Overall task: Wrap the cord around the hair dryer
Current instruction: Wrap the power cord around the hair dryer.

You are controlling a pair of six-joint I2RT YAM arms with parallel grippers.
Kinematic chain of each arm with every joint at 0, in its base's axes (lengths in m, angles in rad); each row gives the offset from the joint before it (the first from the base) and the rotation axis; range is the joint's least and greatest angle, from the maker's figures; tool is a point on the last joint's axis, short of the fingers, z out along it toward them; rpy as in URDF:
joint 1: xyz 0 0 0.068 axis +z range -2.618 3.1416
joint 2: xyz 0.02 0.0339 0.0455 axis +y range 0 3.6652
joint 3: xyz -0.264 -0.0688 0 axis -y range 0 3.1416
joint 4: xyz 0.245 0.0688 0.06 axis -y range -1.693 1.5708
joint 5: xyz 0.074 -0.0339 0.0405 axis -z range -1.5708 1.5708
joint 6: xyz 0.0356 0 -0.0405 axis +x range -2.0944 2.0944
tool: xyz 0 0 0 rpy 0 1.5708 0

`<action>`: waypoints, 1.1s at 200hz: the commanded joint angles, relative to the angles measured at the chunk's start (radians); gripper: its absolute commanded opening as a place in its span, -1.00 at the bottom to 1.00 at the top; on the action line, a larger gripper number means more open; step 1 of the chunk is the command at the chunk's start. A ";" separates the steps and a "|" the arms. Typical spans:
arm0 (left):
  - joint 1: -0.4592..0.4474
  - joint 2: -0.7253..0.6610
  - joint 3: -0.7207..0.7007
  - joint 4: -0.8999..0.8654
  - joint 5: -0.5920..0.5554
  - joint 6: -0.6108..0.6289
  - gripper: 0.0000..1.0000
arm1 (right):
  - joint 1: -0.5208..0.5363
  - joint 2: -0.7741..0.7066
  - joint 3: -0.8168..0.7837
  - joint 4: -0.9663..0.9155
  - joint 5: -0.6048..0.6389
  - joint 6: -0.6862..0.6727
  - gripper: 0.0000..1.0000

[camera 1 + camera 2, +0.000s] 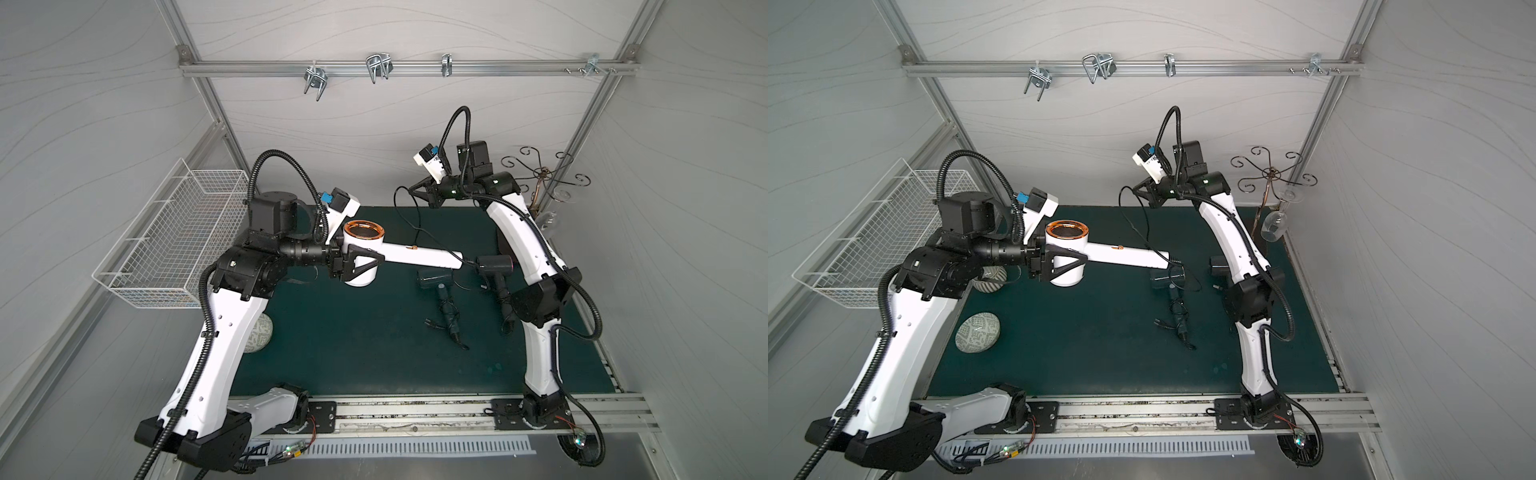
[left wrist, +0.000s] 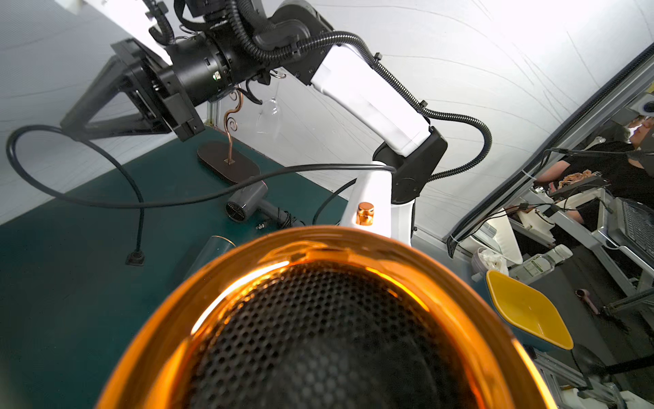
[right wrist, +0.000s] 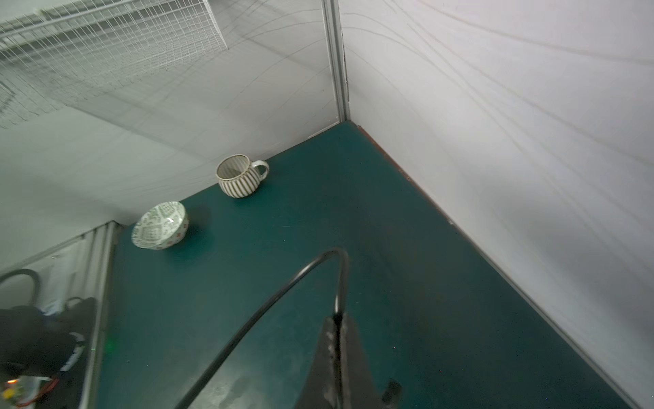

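Spreading across the lower middle, the matte green mat [image 1: 353, 353] lies flat. Centre-left, the glossy white hair dryer [image 1: 415, 255] is clamped by its cylindrical barrel in the left gripper [image 1: 368, 262], jaws wide. Upper centre, the right gripper [image 1: 412, 190] pinches the thin black cord [image 1: 419, 224] tight.

In the left wrist view, the white hair dryer's orange-rimmed mesh end is close up and cut off at the frame edge. In a top view, the mug [image 1: 992, 279] is mostly hidden behind the left arm [image 1: 913, 332]. The cord [image 3: 265, 304] runs out of the right wrist view at the frame edge.
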 commanded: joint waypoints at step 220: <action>0.255 0.112 0.133 0.581 0.182 -0.448 -1.00 | -0.090 -0.245 -0.658 0.472 -0.261 0.230 0.64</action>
